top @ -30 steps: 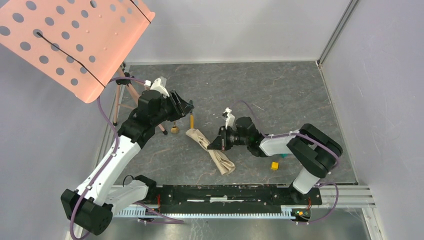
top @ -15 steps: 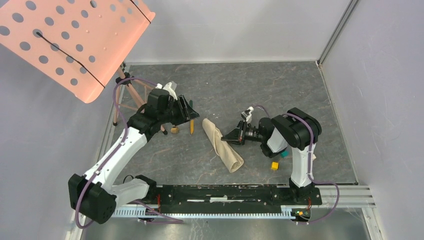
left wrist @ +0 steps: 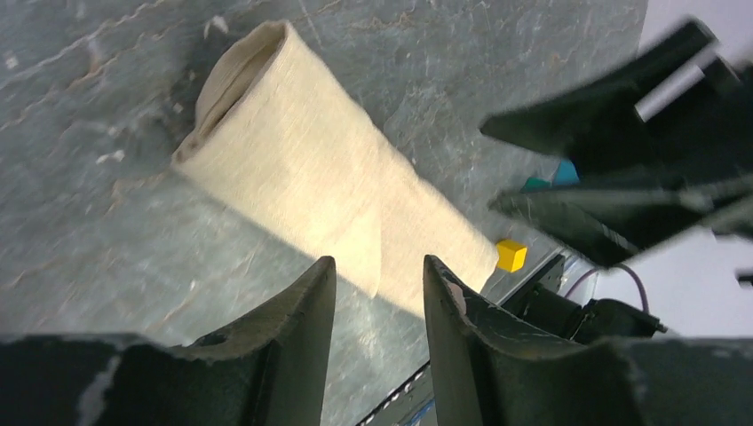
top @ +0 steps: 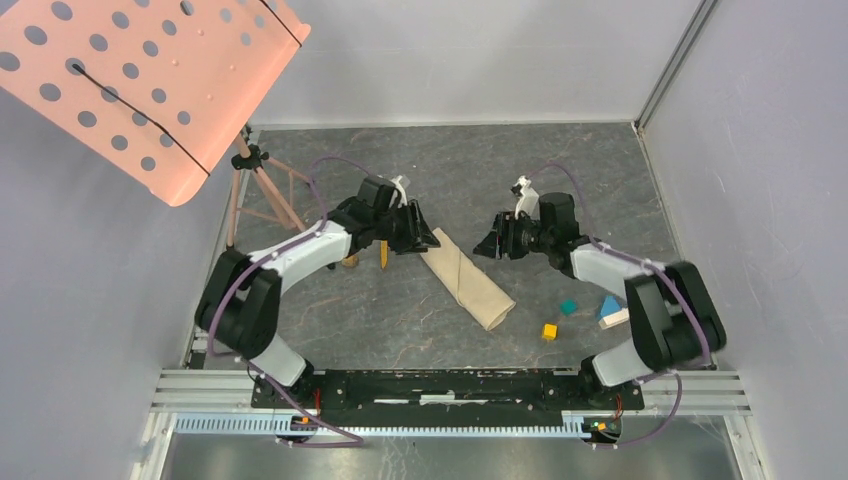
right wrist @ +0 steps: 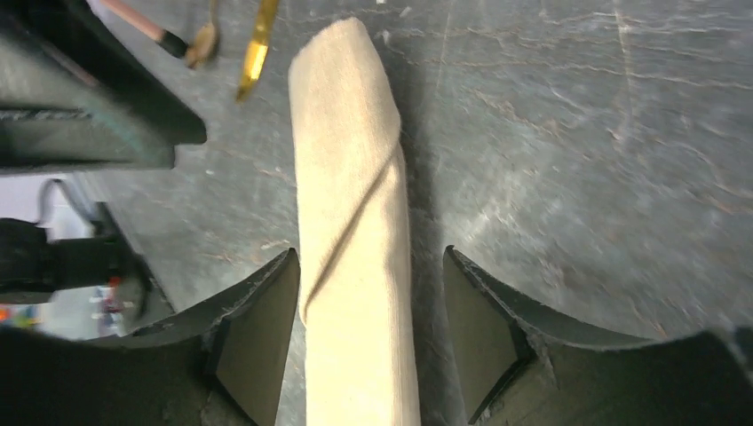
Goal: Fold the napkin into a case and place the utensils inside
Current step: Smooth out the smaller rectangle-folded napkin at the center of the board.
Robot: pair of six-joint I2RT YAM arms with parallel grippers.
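Cloth: plain beige woven napkin (top: 468, 277), soft and matte, folded into a long flat tube with a diagonal overlap seam and one open layered end.
Position: lying diagonally on the dark grey marbled tabletop (top: 560, 180), between both grippers.
Contents: slim gold knife (top: 383, 252) and gold spoon (top: 349, 261) lie outside the tube, near its far end.
Left gripper (left wrist: 377, 271): black fingers apart, holding nothing.
Right gripper (right wrist: 368, 266): fingers apart, holding nothing.

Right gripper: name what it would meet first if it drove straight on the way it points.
The right gripper would most likely meet the napkin, which lies lengthwise straight ahead in the right wrist view; its height above the cloth is unclear.
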